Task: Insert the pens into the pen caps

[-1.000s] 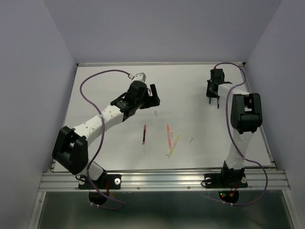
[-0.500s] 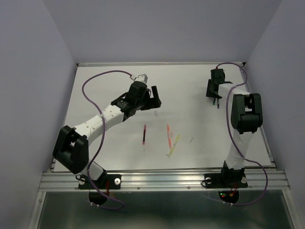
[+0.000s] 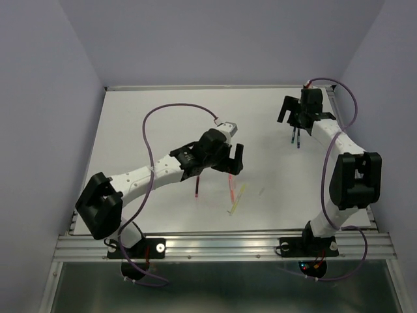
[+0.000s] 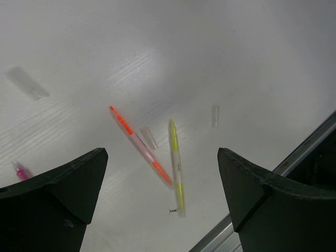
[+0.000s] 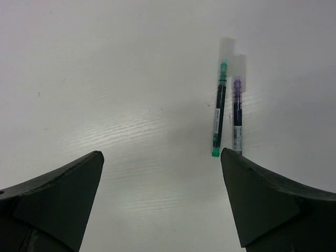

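My left gripper [image 4: 161, 152] hangs open above the table's near middle [image 3: 229, 160], with nothing between its fingers. Below it lie an orange-red pen [image 4: 140, 147] and a yellow pen [image 4: 176, 167], close together, with a pale pen cap [image 4: 148, 137] between them. Another cap [image 4: 215, 115] lies to their right and a blurred one [image 4: 26, 82] at the far left. A maroon pen [image 3: 196, 189] pokes out under the left gripper. My right gripper [image 5: 161, 153] is open at the far right [image 3: 301, 112]. A green pen [image 5: 219, 107] and a dark blue pen [image 5: 237, 113] lie side by side, each wearing a cap, just beyond the right finger.
The metal rail [image 4: 294, 163] at the table's near edge runs just past the yellow pen. The table's right edge [image 3: 355, 156] is close to the right arm [image 3: 352, 179]. The left arm's purple cable [image 3: 156, 124] loops over the table's middle.
My right gripper has opened and drawn toward the far edge, leaving the two capped pens on the table. My left arm has swung right and nearer, over the orange-red and yellow pens.
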`<act>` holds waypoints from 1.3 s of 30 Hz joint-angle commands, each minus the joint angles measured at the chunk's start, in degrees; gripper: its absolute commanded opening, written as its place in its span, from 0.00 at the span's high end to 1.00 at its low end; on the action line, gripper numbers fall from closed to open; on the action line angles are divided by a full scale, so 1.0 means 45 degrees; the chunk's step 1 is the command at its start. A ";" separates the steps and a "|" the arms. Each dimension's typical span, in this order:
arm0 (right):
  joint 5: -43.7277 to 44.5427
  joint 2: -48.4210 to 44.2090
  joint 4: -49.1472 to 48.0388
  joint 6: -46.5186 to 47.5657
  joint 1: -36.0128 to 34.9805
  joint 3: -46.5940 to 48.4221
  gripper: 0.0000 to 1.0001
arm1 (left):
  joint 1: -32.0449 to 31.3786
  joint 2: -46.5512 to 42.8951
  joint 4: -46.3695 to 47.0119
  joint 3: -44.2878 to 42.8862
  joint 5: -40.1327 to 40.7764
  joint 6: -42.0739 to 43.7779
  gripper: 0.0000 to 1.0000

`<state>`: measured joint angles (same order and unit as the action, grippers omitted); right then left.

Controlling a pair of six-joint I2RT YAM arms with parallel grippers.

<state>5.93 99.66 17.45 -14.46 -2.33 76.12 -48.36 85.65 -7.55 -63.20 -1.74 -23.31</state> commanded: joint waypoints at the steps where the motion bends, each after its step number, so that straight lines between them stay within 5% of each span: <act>1: 0.0087 -0.1479 -0.0109 -0.1278 0.0009 -0.1111 0.00 | -0.1127 0.0419 0.0135 -0.0330 0.0151 0.0611 0.01; 11: 0.1161 -0.3669 -0.0089 -0.2022 0.0009 -0.3223 0.00 | -0.3177 0.3699 -0.1505 -0.2478 0.0699 0.0102 0.03; 15: 0.1279 -0.3728 -0.0070 -0.1963 0.0009 -0.3262 0.00 | -0.3277 0.4014 -0.1622 -0.2636 0.0776 -0.0229 0.13; 39: 0.1454 -0.3338 -0.0070 -0.1846 0.0009 -0.3184 0.00 | -0.3785 0.4834 -0.2638 -0.2616 0.2183 -0.0543 0.39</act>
<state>11.16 84.77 18.02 -22.57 -2.33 61.73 -64.86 107.94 -18.17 -73.45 6.24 -26.00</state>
